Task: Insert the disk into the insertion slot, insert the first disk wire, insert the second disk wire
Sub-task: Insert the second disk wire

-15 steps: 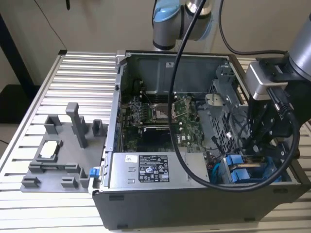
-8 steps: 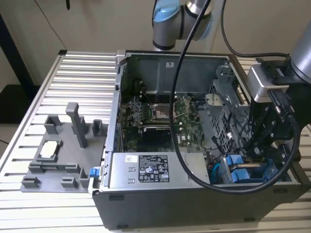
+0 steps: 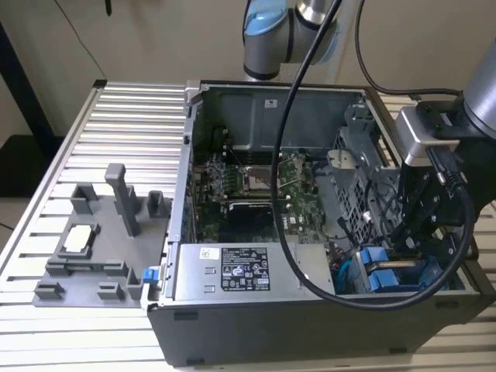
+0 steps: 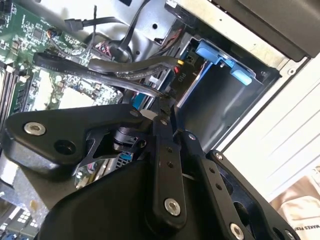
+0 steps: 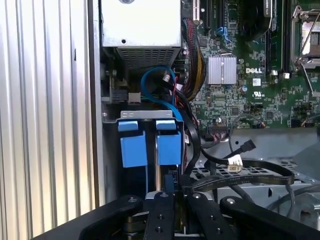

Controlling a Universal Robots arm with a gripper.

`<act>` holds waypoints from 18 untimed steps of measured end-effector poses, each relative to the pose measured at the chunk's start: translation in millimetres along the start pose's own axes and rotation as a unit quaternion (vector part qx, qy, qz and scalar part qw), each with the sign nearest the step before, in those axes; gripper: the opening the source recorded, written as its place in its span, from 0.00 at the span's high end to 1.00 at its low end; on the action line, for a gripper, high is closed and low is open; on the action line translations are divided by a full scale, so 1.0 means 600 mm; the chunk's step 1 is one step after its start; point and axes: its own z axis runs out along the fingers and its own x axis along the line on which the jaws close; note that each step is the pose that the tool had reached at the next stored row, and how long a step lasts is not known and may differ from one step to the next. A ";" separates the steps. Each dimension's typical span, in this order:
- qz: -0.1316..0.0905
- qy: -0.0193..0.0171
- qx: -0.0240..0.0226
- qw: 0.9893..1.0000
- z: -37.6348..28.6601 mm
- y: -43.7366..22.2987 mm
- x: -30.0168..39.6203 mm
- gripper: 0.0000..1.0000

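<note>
Your silver-grey disk in its bright blue carrier (image 5: pixel 150 145) looks seated in the grey sheet-metal slot (image 5: pixel 112 117), while the black gripper (image 5: pixel 170 200), jaws narrow, pinches something I cannot identify at its edge, the wires seemingly unfinished.

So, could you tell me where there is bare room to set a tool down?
Free: slatted table behind the grey fixture, exterior view's left of the computer case. Crowded: drive cage corner around the gripper, cables, blue carriers.
</note>
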 end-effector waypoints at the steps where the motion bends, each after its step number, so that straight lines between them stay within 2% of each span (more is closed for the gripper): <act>1: 0.001 0.000 0.000 1.000 0.001 0.000 0.000 0.84; 18: 0.002 -0.001 0.000 1.000 0.004 -0.003 -0.001 0.84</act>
